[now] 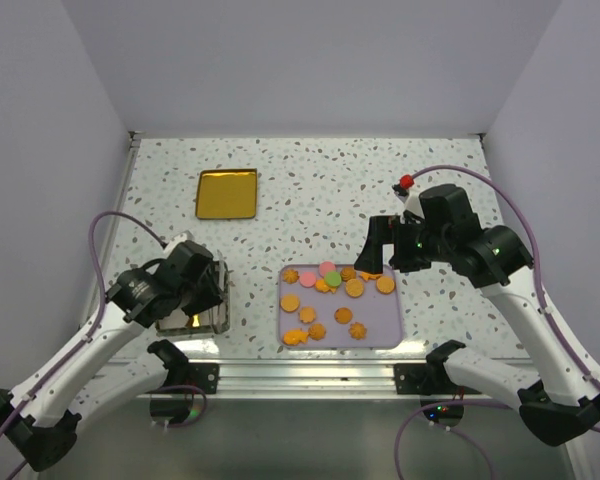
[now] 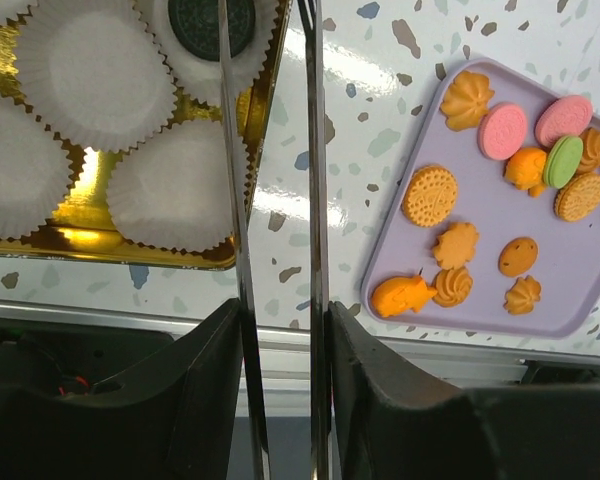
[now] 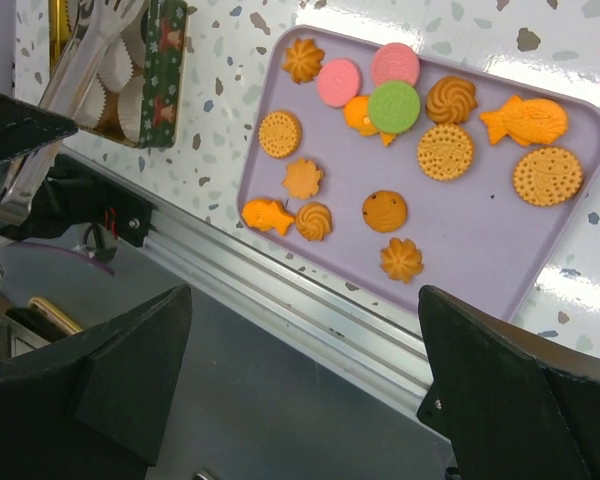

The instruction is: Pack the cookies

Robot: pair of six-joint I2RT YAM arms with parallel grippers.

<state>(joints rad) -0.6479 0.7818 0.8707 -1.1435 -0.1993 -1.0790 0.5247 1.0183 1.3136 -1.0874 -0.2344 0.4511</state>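
Observation:
Several cookies point(image 1: 332, 292), mostly orange rounds, flowers and fish shapes with two pink and one green round, lie on a lavender tray point(image 1: 382, 328). They also show in the left wrist view point(image 2: 430, 195) and the right wrist view point(image 3: 445, 152). One dark brown cookie point(image 2: 212, 22) sits in a white paper cup inside the gold-lined tin point(image 2: 80, 205). My left gripper point(image 1: 206, 290) point(image 2: 280, 320) is shut on metal tongs point(image 2: 236, 200) beside the tin's right edge. My right gripper point(image 1: 388, 250) point(image 3: 305, 300) is open and empty above the tray's back right.
The tin point(image 1: 192, 305) holds several white pleated paper cups point(image 2: 100, 70) and stands left of the tray. A gold square lid point(image 1: 228, 193) lies at the back left. An aluminium rail point(image 1: 310, 375) runs along the table's near edge.

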